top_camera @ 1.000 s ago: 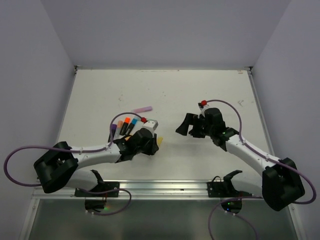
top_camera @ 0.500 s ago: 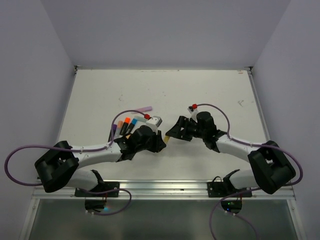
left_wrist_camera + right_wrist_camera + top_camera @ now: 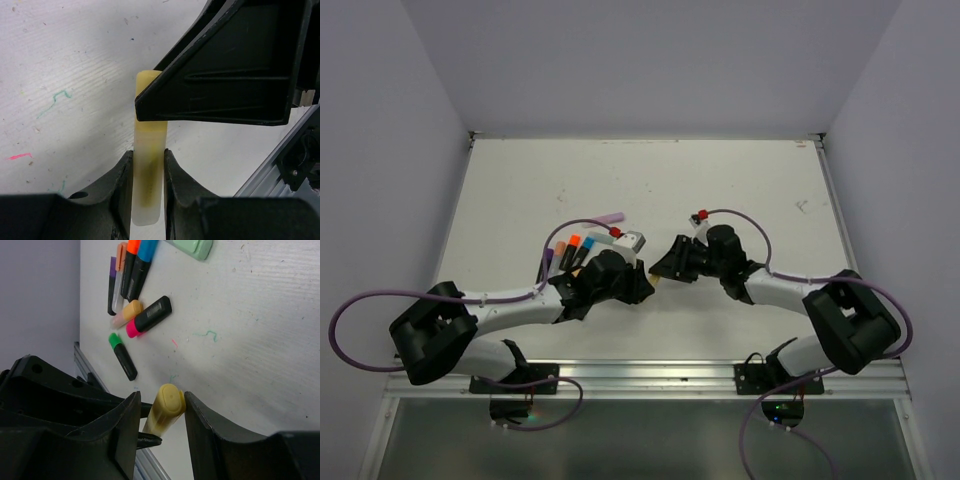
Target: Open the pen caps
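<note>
The right claw [image 3: 161,399] should bite squarely on the yellow cap [image 3: 169,402] alone and pull straight along the pen, while the left claw [image 3: 148,160] holds the barrel firm. The right claw's jaws stand narrow with the cap between them, though I cannot tell whether they truly clamp it. The left claw is nearly closed, pinching the yellow pen [image 3: 148,200] above the worktop [image 3: 65,60], with the other pens [image 3: 149,315] lying well apart.

Lab: walled white table [image 3: 720,180], robot arms [image 3: 510,310].
</note>
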